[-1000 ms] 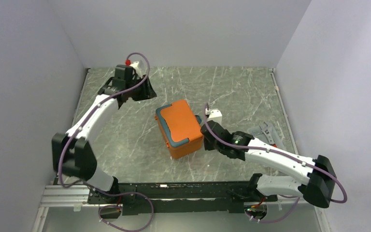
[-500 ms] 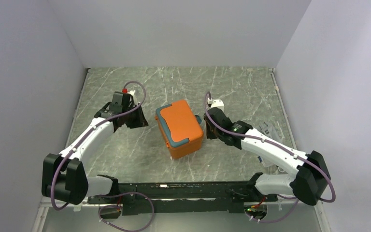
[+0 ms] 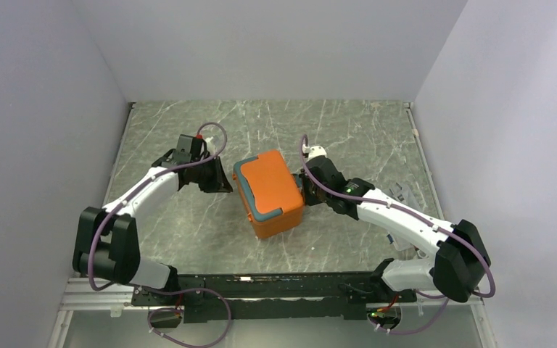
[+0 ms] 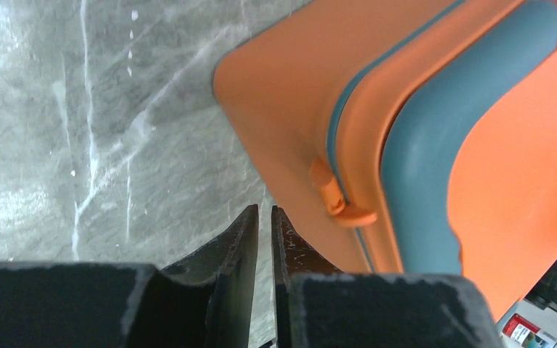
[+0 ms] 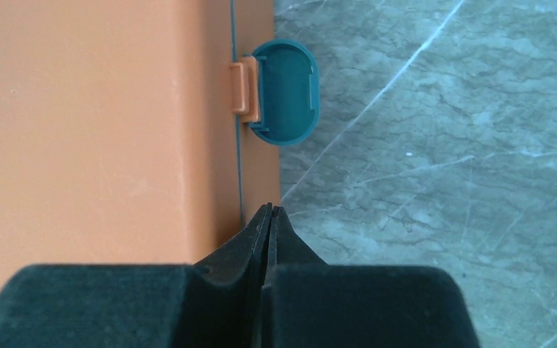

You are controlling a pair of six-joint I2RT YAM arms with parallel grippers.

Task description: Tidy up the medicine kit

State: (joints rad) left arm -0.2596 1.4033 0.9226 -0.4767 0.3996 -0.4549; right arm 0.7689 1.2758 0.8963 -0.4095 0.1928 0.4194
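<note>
The top camera sits high above and behind the arm bases, tilted down over the whole table (image 3: 188, 228) with both arms in frame. The left wrist camera looks past the left gripper (image 4: 265, 212), very close, onto a corner of the medicine kit (image 4: 290, 109). The right wrist camera looks past the right gripper (image 5: 270, 210) along the kit's opposite wall. All three views share the kit.

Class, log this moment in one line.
medicine kit: lid down | left gripper: slightly open, empty | right gripper: shut, empty, near teal latch
</note>
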